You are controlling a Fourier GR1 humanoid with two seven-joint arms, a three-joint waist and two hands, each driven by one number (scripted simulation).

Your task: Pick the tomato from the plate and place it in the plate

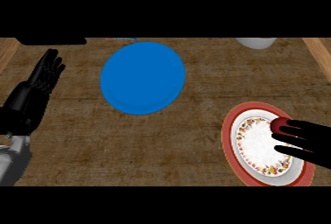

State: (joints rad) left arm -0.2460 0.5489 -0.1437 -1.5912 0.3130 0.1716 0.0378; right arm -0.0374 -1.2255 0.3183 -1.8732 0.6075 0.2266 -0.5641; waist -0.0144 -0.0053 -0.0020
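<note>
Right hand (304, 142) over red-rimmed plate (234, 116) — fingertips at tomato (280, 125), blue plate (143, 78) apart

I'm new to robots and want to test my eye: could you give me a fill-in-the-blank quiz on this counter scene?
1. The tomato lies on the plate with the ___ rim.
2. The bare plate is ___ in colour.
3. The right hand reaches over the ___.
4. The left hand rests with fingers ___.

Missing words: red; blue; tomato; straight
</note>
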